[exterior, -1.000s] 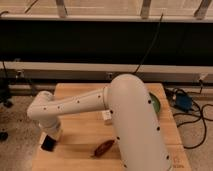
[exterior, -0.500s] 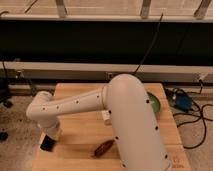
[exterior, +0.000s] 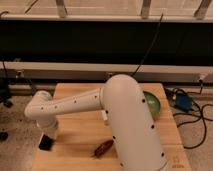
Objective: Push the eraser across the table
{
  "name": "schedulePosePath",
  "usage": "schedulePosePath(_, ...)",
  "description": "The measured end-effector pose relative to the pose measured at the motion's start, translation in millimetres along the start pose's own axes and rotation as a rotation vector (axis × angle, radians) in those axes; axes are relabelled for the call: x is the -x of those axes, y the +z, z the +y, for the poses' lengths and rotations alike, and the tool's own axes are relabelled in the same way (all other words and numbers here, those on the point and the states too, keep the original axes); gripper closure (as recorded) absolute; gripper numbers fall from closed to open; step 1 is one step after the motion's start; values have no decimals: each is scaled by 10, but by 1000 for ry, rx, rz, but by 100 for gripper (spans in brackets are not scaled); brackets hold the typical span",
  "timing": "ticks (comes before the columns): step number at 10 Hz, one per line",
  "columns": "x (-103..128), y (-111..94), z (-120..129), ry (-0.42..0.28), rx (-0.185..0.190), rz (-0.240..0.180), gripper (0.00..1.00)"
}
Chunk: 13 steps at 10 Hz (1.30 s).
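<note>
Here's the gripper, down low at the near left corner of the table. I cannot tell whether the gripper is open or closed, since the wrist hides it. That little black block is the gripper's own end, and it moves along with the arm. There's no need to grab the eraser (a flat shove low on one side should do). The pale planks look smooth and level. A brown stick lies mid-front, with a green bowl far right. Behind runs a dark wall, and a cable trails on the floor.
</note>
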Motion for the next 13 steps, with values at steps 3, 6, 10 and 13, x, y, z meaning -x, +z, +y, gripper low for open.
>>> schedulePosePath(3, 11, 29, -65, -21, 1, -7, 100)
schedulePosePath(6, 17, 32, -107, -33, -1, -11, 100)
schedulePosePath(10, 28, 36, -152, -48, -1, -16, 100)
schedulePosePath(13, 87, 36, -417, -115, -30, -24, 100)
